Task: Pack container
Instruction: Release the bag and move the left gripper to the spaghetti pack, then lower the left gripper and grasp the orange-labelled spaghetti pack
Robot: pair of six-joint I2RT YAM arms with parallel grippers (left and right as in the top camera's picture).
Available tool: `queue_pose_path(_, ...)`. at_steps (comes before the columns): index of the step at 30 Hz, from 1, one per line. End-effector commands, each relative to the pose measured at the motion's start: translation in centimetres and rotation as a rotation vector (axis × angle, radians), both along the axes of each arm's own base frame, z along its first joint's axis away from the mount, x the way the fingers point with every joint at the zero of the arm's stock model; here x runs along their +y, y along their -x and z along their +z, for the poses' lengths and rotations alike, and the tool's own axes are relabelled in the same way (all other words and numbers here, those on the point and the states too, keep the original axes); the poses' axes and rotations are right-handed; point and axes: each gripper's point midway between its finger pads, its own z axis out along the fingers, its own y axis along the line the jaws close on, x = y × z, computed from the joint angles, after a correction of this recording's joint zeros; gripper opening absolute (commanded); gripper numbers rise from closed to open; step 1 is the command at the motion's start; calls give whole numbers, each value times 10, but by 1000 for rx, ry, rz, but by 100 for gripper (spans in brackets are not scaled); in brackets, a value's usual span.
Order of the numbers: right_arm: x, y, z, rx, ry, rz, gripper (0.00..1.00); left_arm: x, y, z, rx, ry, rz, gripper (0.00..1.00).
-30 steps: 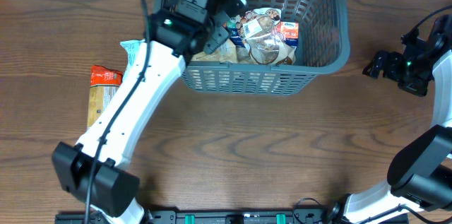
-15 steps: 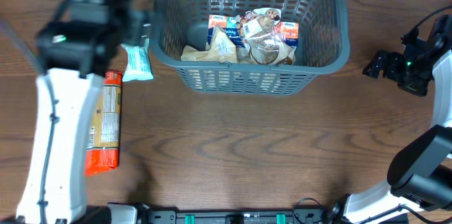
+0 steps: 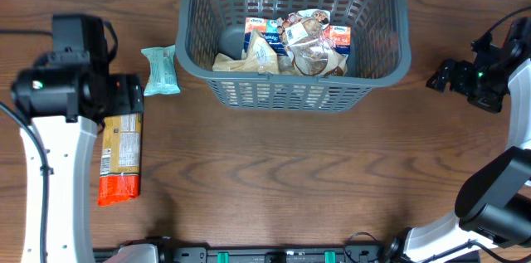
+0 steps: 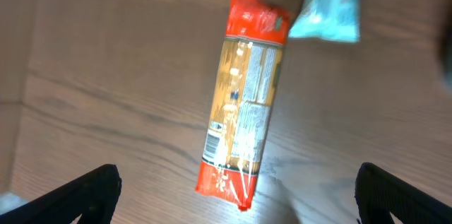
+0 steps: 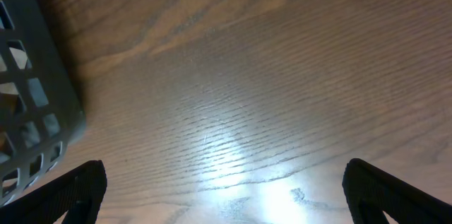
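My left arm has swung away from the basket (image 3: 377, 68) to the table's (image 3: 290, 180) left edge. The left gripper (image 4: 234, 174) hangs wide open and empty above a long, glossy orange-ended packet (image 4: 244, 118), with a crinkled teal packet (image 4: 328, 5) beyond it. The basket is dark grey plastic with slotted sides and rounded corners. It sits mid-table at the far edge, holding mixed snack packets (image 3: 299, 43), well right of the left jaws. The right gripper (image 5: 222, 174), also wide open and empty, is near its right end, not touching. The basket's far rim is cut off, and the packet print is blurred.
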Motion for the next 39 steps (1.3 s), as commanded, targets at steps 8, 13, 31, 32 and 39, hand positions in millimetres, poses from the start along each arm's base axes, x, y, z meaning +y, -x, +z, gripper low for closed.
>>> queue_pose_path(8,1,1,-2,2,-7,11,99,-2,22,-101,163,135,-130,99)
queue_pose_path(13,1,0,-2,2,-8,12,99,1,21,-120,149,227,-183,99)
queue_pose_path(31,2,2,-3,6,-11,11,99,38,1,-200,224,364,-64,99)
queue_pose_path(32,2,2,-3,8,-11,11,99,39,0,-204,226,365,-63,99)
queue_pose_path(39,3,4,-3,15,-15,11,99,40,-3,-220,250,372,-75,99)
